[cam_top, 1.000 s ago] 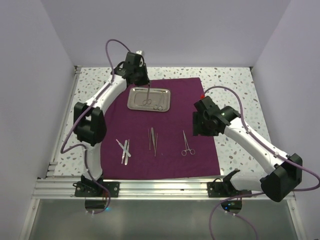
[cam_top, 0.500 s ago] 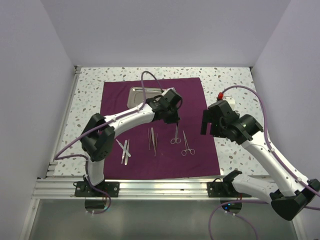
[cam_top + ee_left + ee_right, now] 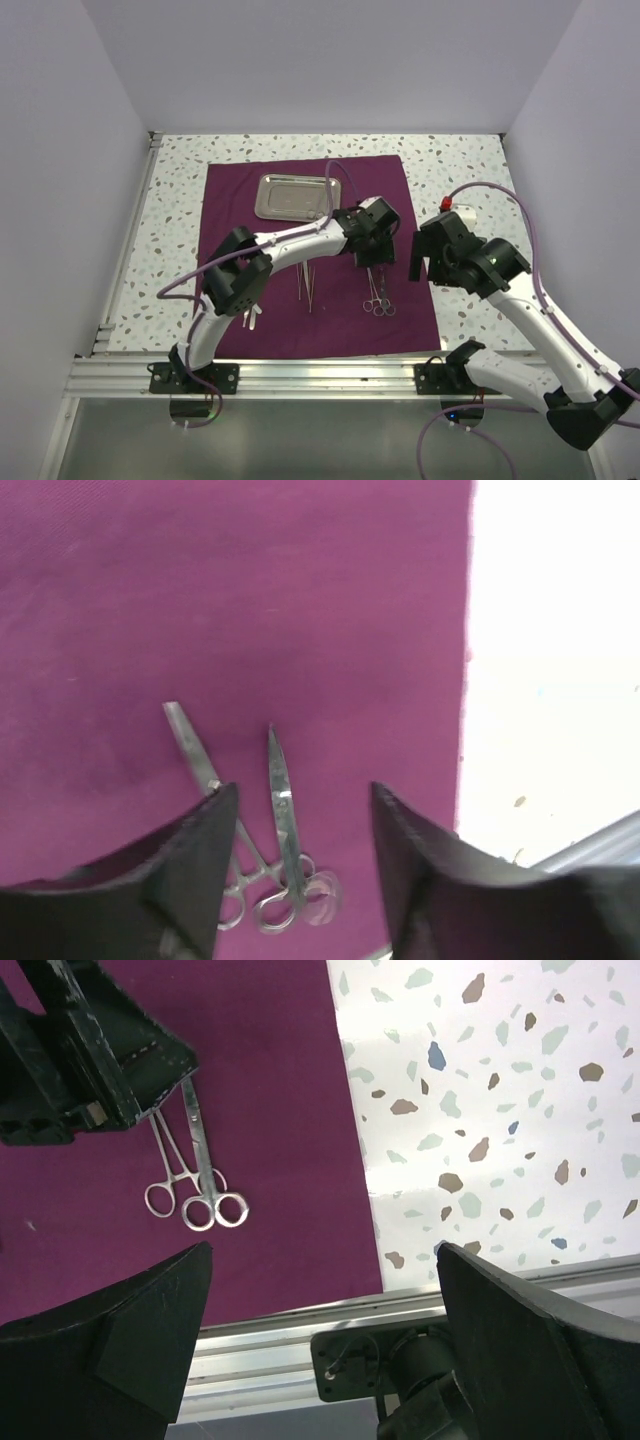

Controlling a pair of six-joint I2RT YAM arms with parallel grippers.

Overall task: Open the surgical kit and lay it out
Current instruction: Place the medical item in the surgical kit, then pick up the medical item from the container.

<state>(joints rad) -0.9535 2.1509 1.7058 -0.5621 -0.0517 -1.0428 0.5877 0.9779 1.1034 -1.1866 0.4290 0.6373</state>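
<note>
**A:** Where is the kit?

**B:** The dark purple cloth wrap (image 3: 230,200) lies spread flat on the white speckled bench (image 3: 500,1110). The small rectangular shiny steel tray (image 3: 297,197) sits on its far part. The thin silver tweezers (image 3: 306,285) lie near the middle of the cloth.

**A:** And the forceps?

**B:** Silver scissor-handled forceps (image 3: 283,810) and silver scissors lie side by side on the cloth near its right edge. Their ring handles touch and point toward the arms' bases.

**A:** What about the left end effector (image 3: 300,795)?

**B:** It hangs just over their tips, jaws moderately apart, gripping nothing.

**A:** And the right end effector (image 3: 325,1260)?

**B:** It is spread wide and holds nothing. It hovers over the cloth's right edge, just beside the scissors.
</note>
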